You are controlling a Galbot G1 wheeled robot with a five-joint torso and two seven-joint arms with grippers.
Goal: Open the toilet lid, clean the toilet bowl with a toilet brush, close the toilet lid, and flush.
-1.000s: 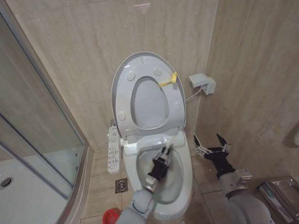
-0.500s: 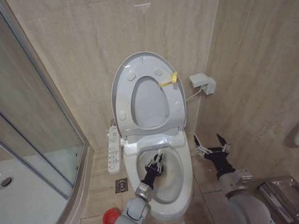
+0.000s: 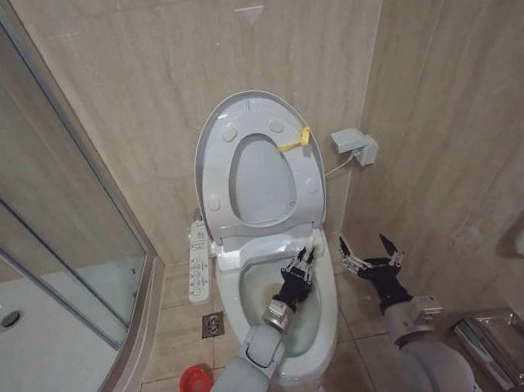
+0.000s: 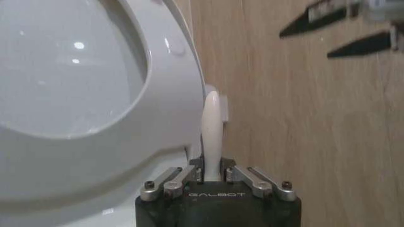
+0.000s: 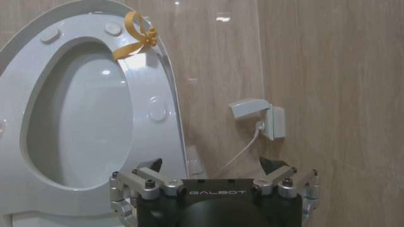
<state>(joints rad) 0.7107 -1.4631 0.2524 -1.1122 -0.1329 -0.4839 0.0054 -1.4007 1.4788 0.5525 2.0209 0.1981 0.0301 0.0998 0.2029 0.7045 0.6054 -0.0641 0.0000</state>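
Note:
The toilet lid (image 3: pixel 249 109) stands raised against the wall with the seat ring folded up onto it, a yellow tag (image 3: pixel 299 139) at its right edge. Below it lies the open toilet bowl (image 3: pixel 309 336). My left gripper (image 3: pixel 301 268) hovers over the bowl's right rear part, shut on the thin white handle of the toilet brush (image 4: pixel 212 127); the bristle head is hidden. The handle points toward the wall beside the lid (image 4: pixel 94 71). My right gripper (image 3: pixel 372 261) hangs open to the right of the bowl, facing the lid (image 5: pixel 82 94); it (image 5: pixel 213 165) holds nothing.
A red holder cup (image 3: pixel 196 383) sits on the floor left of the bowl. The long control panel (image 3: pixel 197 261) juts out at the toilet's left. A glass shower enclosure (image 3: pixel 37 246) fills the left side. A wall socket (image 3: pixel 355 147) and a metal box (image 3: pixel 507 346) are on the right.
My left gripper has shifted a little with the brush from the bowl's middle toward its right rear side. The right arm has not moved.

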